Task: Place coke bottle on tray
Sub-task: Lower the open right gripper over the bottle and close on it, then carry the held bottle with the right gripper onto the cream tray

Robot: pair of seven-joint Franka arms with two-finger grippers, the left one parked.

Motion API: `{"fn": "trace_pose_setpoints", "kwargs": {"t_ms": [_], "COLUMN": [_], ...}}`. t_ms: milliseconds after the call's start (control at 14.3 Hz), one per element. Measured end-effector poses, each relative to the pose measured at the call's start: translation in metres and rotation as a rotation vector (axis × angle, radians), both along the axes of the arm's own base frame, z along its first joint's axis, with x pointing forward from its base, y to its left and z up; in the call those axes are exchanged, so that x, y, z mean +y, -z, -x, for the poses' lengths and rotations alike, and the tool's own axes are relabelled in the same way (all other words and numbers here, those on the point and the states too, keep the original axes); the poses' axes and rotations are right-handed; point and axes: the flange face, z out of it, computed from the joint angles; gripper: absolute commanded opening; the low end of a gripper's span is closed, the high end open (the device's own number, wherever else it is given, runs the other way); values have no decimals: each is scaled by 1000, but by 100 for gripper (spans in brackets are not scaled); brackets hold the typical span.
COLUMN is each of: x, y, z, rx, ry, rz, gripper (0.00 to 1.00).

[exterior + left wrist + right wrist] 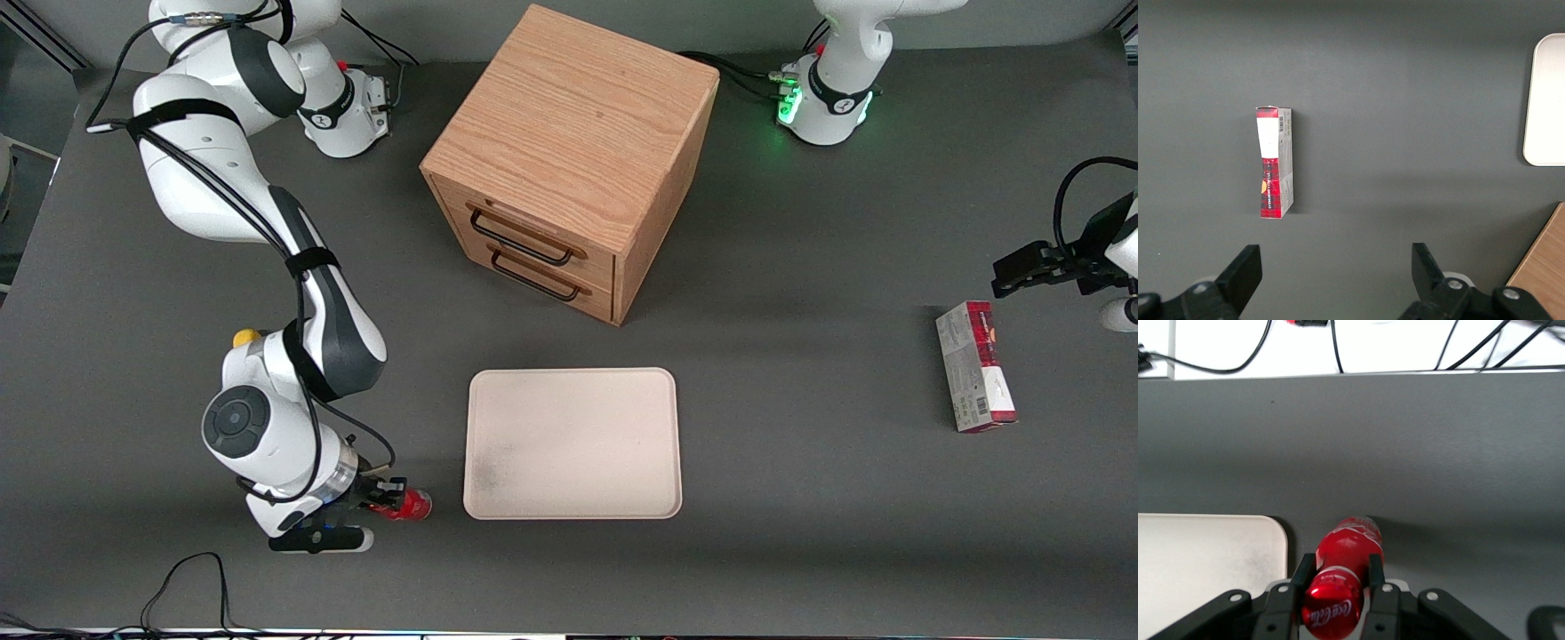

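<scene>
Gripper (pixel 1338 577) fingers clamp the bottle (pixel 1341 580), which hangs roughly upright. Just beside it sits the tray (pixel 573 443).

My working arm: glossy white shells, dark grey joint bands.
Black cables strapped along my links; the gripper (pixel 384 498) carries black fingers (pixel 1303 570) with small silver screws at their base.

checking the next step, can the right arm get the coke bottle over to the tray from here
Probably yes: the gripper is shut on the coke bottle, and the tray lies right beside it with nothing between them.
</scene>
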Motion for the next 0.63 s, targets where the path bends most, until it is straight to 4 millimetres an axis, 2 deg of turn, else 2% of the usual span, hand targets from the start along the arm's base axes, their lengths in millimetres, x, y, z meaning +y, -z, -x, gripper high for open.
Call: {"fn": "trace_pose_setpoints", "kwargs": {"t_ms": [70,280,420,490,630], "x": [-4,-21,-19,-7,29], "y": [-25,-129,-183,-198,-204], "z": [3,26,44,52,63], "rx": [12,32,8,-2,1], "ry": [10,36,94,133,186], "rz": [9,35,11,-22,-84], "gripper": [0,0,0,0,0]}}
